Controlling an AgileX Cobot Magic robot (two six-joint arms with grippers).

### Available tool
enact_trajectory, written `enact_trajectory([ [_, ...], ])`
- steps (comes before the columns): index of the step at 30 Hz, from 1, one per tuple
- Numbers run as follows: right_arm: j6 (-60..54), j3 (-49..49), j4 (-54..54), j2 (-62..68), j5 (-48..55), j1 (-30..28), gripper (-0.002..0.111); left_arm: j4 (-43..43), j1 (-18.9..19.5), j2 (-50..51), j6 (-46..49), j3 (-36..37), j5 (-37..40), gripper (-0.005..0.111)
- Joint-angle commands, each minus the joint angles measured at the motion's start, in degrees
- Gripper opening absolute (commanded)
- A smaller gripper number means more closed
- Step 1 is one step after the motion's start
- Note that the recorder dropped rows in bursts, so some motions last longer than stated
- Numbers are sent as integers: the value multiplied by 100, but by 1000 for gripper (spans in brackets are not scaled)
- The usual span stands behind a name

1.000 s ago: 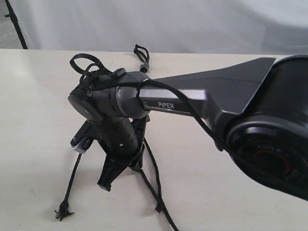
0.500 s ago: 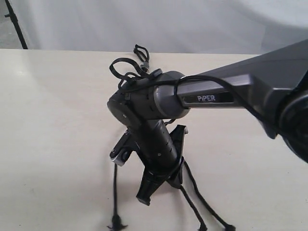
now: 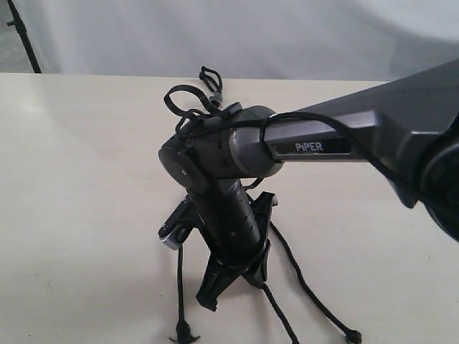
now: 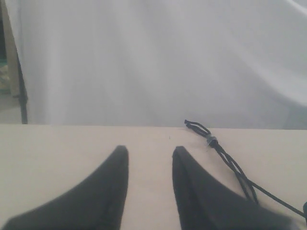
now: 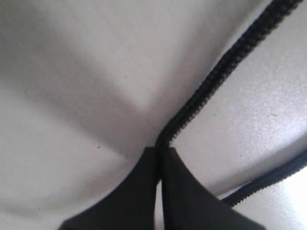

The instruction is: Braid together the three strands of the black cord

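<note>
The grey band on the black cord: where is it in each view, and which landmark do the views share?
Exterior view: the grey band lies near the far edge of the table, beyond the right arm.
Left wrist view: the grey band, beyond the open left fingers.
Right wrist view: not in it; shut right fingers pinch one strand.
Shared landmark: the pale table; the short loops too, in the first two.

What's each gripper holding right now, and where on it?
Right gripper pinches one black strand at its tips; where along its length cannot be told. Left gripper holds nothing.
</note>
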Motion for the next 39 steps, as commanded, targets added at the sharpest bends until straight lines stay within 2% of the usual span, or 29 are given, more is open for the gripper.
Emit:
enact_trajectory([
  [1,-26,32,31,74,-43,-18,-1,8,-33,-13,-4,15,-57,31],
  [13,-136,32,-185,-201,-43,-18,-1,8,-33,-13,-4,15,-57,31],
  [18,-136,32,-953,-649,-43,-18,-1,8,-33,-13,-4,15,-57,31],
  [25,-136,32,-3100,-791,-43,-139,-1,8,-33,-13,-4,15,-57,31],
  [32,-66,32,-2954,-390,-1130,-1127,-1,8,-33,-13,-4,15,-57,31],
  [36,-205,32,-2068,-126,-1153,-1710,-1,8,-33,-13,-4,15,-57,31],
  [39,-752,32,-1070,24,-1036,-1955,-1,8,-33,-13,-4,15,-57,31],
])
